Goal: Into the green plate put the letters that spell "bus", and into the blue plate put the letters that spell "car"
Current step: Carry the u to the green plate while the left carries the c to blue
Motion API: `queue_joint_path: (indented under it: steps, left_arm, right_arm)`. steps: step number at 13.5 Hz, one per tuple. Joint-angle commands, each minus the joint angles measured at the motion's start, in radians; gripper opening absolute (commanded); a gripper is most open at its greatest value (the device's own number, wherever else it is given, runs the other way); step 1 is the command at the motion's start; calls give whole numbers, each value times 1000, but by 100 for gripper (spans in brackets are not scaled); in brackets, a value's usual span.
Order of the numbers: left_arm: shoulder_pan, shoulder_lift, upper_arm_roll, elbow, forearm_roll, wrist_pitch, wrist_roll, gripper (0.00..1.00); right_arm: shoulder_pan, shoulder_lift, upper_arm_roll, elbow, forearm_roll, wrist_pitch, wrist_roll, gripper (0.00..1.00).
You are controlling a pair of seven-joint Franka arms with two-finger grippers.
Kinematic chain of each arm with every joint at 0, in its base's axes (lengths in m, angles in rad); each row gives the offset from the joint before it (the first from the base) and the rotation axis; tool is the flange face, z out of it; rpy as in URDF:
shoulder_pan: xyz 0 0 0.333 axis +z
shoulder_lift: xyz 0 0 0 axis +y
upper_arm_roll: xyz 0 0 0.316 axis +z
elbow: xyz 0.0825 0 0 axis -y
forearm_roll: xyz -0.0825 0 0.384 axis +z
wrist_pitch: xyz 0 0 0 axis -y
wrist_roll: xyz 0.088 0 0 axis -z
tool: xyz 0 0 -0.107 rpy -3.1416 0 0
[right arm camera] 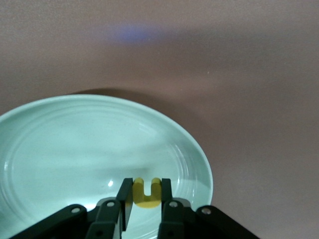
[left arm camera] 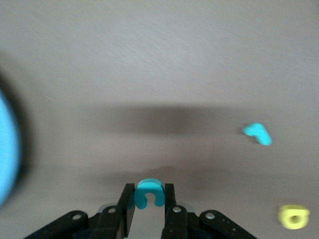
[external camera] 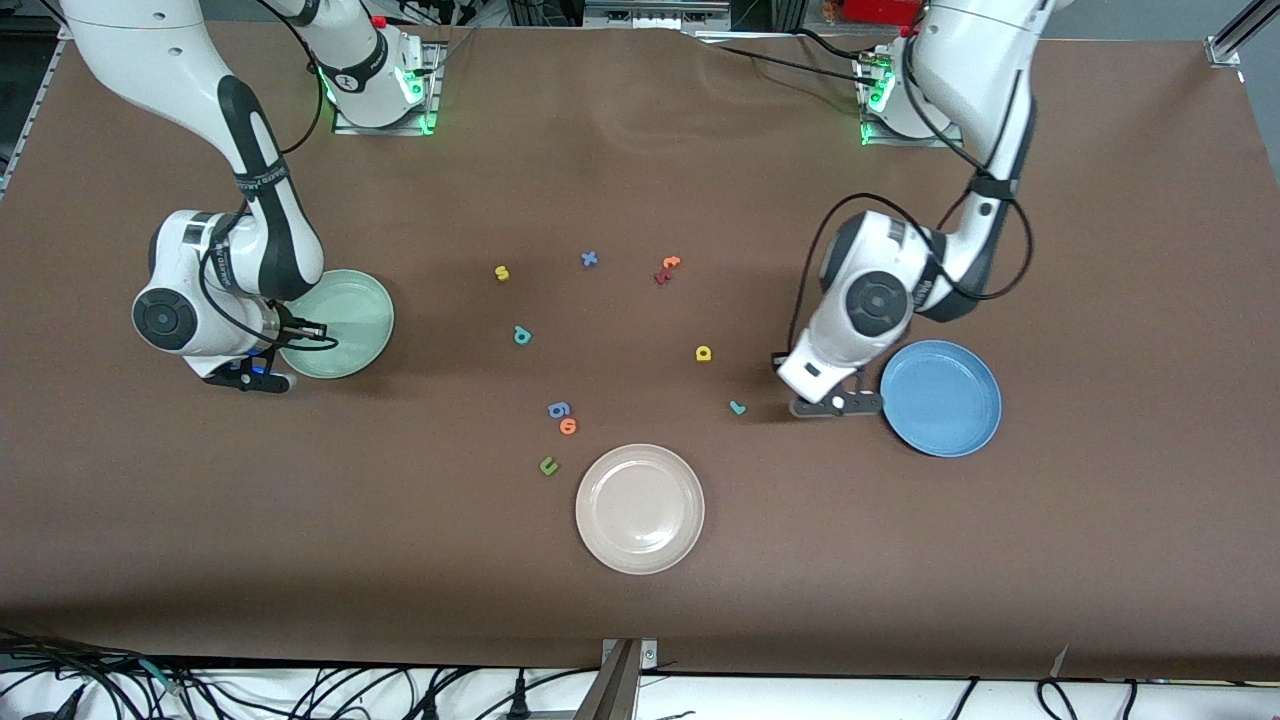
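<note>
Both grippers grip letters near their plates.
Left gripper pinches the teal "c" beside the blue plate; right gripper clasps the yellow "u" over the green plate.

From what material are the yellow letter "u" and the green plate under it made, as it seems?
Yellow "u": likely soft foam, matte, with thick flat-cut edges, no shine. Green plate: probably glazed ceramic or hard plastic; glossy, with a bright glint and faint concentric rings.
</note>
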Motion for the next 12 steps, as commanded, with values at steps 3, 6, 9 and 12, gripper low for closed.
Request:
queue_joint_path:
  steps: [3, 6, 9, 12]
  left_arm:
    - [126, -56, -8, -19, 61, -86, 176, 18]
    - [179, -56, -8, -17, 107, -87, 236, 18]
    - [242, -33, -9, 1, 110, -68, 356, 20]
    - [249, -5, -9, 33, 109, -45, 402, 54]
  right_arm:
    - [-4, -51, 3, 9, 18, -43, -13, 99]
    - [-2, -105, 11, 24, 19, -102, 6, 99]
    - [12, -139, 76, 70, 19, -158, 182, 98]
    - [12, -145, 194, 115, 19, -171, 442, 98]
